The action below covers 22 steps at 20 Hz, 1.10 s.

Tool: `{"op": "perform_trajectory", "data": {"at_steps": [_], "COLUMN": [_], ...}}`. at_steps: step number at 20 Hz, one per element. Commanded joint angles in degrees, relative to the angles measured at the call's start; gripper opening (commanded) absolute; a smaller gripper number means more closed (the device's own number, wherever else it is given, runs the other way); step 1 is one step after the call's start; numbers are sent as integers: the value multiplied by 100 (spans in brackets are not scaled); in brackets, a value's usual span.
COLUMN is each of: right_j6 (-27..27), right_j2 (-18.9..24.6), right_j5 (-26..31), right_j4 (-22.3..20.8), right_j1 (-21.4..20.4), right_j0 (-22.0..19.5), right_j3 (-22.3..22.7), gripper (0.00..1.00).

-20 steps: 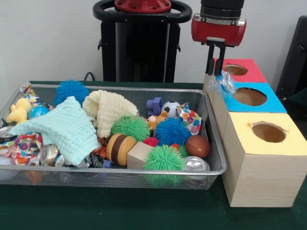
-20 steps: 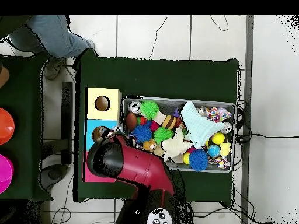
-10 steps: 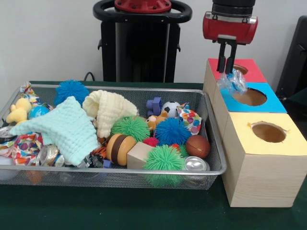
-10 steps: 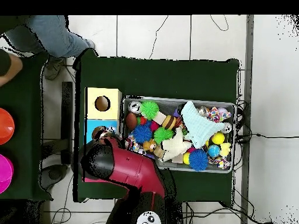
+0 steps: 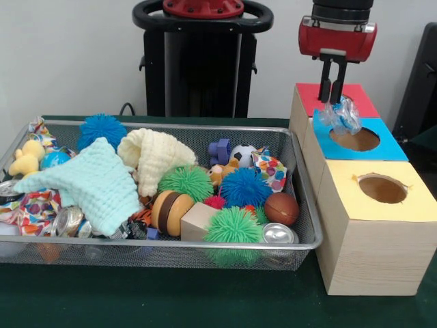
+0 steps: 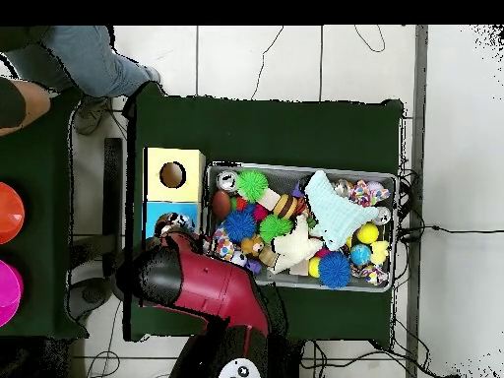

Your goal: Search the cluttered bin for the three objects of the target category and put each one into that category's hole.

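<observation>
My gripper (image 5: 333,101) hangs over the boxes at the right, shut on a crumpled clear plastic wrapper (image 5: 341,116). The wrapper dangles just above the far left rim of the hole (image 5: 355,139) in the blue-topped box (image 5: 389,147). Behind it is the red-topped box (image 5: 362,104), its hole hidden by the gripper. The yellow-topped box (image 5: 372,225) with its own hole (image 5: 382,189) stands nearest. In the overhead view the red arm (image 6: 197,285) covers the red box and the gripper, and the blue box (image 6: 157,212) shows only partly.
The wire mesh bin (image 5: 164,244) left of the boxes holds several spiky balls, a mint cloth (image 5: 89,181), a cream cloth (image 5: 153,157), cans, a small basketball (image 5: 281,208) and a soccer ball. A person (image 6: 89,59) stands at the overhead view's upper left.
The gripper has carried the plastic wrapper rightward in the front view, from beside the boxes' left edge to over the blue box's hole rim. The arm has swung left in the overhead view.
</observation>
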Motion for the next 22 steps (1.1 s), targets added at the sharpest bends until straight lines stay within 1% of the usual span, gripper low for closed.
{"op": "perform_trajectory", "data": {"at_steps": [1, 9, 20, 21, 22], "right_j6": [1543, 1523, 1683, 1699, 1695], "right_j2": [120, 110, -15, -44, -64], "right_j5": [-45, -55, -10, 4, 24], "right_j4": [288, 312, 373, 361, 343], "right_j1": [159, 112, 174, 187, 191], "right_j0": [-21, -6, 192, 219, 232], "right_j3": [182, 253, 171, 151, 128], "gripper": [0, 0, 0, 100, 100]}}
